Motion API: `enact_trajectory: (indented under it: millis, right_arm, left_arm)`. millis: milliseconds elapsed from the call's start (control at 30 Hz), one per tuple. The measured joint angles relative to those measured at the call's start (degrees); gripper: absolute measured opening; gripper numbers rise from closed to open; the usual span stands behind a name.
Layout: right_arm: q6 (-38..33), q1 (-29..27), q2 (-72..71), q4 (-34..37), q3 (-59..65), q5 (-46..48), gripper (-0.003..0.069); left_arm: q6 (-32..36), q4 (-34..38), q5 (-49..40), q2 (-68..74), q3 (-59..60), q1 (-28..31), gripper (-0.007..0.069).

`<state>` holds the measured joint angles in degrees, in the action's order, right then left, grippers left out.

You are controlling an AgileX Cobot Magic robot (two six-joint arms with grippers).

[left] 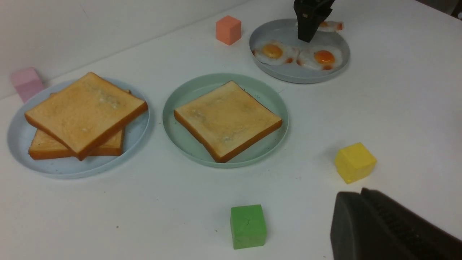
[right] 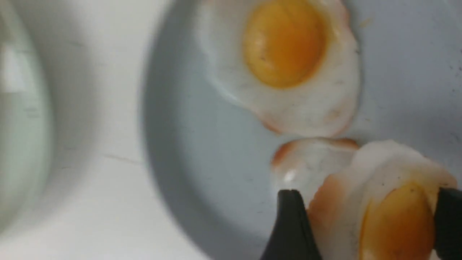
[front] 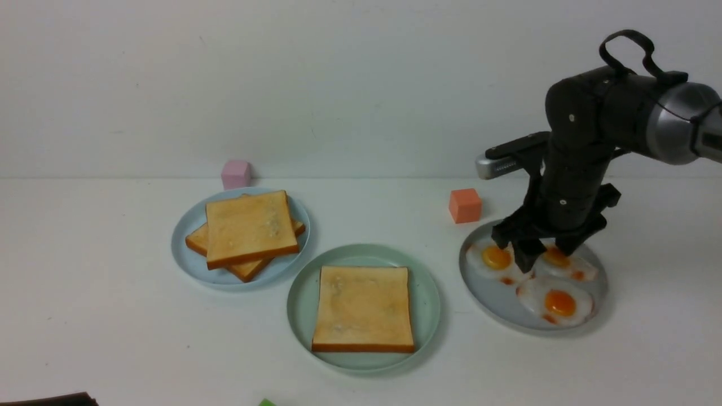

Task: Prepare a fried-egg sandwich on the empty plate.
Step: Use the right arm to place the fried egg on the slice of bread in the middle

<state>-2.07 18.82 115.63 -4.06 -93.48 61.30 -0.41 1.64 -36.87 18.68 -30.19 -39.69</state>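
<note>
Presently: right gripper [front: 546,256] was lowered into the grey plate [front: 491,299] of three eggs, fingers pinching the edges of one fried egg [right: 393,202], apparently to lift it as filling. Mint-green plate [front: 302,299], centre, held one toast slice [front: 364,307] as base. Light blue plate [front: 189,256] held two spare slices [front: 248,228]. Left gripper [left: 364,216] was clenched, empty.

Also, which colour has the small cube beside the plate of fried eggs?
The cube is salmon orange, best seen in the front view.
</note>
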Motion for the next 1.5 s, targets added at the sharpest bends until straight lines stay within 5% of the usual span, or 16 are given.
enact_trajectory:
  millis: [300, 533, 1133, 1500]
  right_arm:
    - [1.71, 14.54, -0.74, 1.89, -0.29, -8.99, 0.0487]
    - [4.19, 20.19, 2.04, 2.09, -0.29, -17.14, 0.0486]
    - [4.78, 21.13, 4.99, 4.06, -0.29, -20.81, 0.0479]
    - [4.78, 21.18, 4.99, 5.83, -0.29, -19.66, 0.0589]
  left_arm:
    - [0.00, -0.28, 0.00, 0.00, 0.00, 0.00, 0.0024]
    - [0.00, -0.28, 0.00, 0.00, 0.00, 0.00, 0.0029]
    - [0.00, -0.45, 1.16, 0.00, 0.00, 0.00, 0.0030]
    - [0.00, -0.45, 0.60, 0.00, 0.00, 0.00, 0.0039]
